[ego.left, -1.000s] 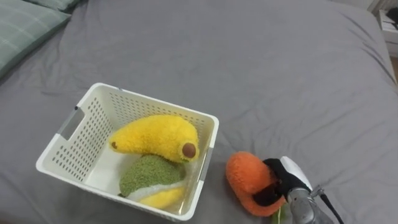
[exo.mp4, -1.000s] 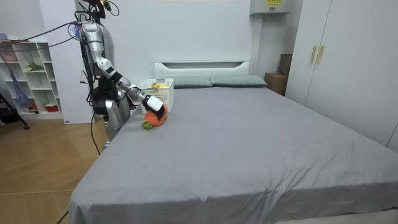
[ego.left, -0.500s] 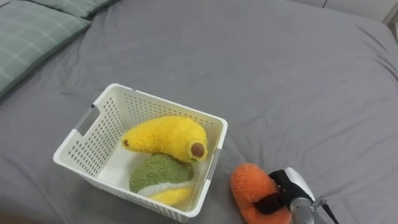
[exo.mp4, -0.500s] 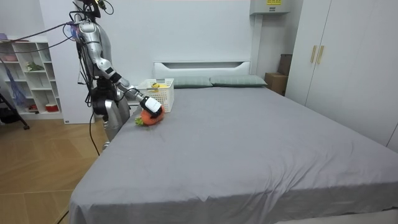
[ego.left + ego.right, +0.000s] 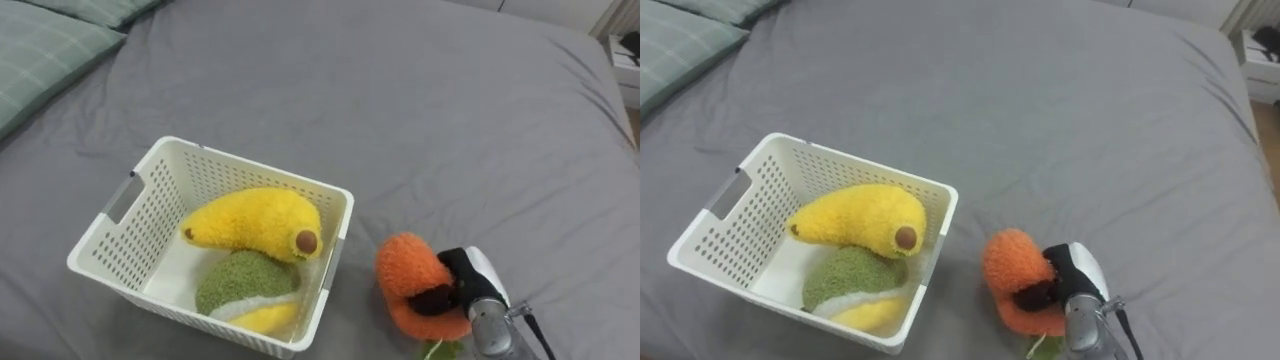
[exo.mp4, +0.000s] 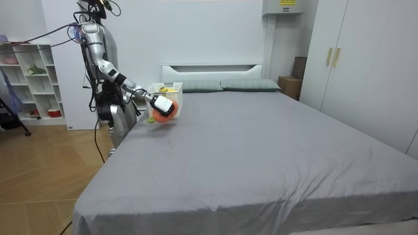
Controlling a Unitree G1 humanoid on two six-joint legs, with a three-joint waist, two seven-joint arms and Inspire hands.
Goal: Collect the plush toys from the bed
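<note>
Lifting clear of the sheet, the robot's right hand [image 5: 468,280] has its fingers curled round an orange plush carrot [image 5: 408,272]. A second ago the carrot lay lower on the bed; now it hangs just right of the white basket [image 5: 118,238], which holds a yellow plush banana [image 5: 250,222] and a green plush toy [image 5: 238,284]. It probably goes over the rim next. A grey bedsheet [image 5: 450,120] lies smooth, with a green pillow [image 5: 40,50] far left. White wardrobes [image 6: 353,59] and a wooden floor [image 6: 39,176] surround the bed.

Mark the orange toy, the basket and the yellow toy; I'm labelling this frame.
orange toy [image 5: 405,268], left eye view, upper fuzzy side.
basket [image 5: 250,166], left eye view, far rim.
yellow toy [image 5: 250,220], left eye view, middle of body.
</note>
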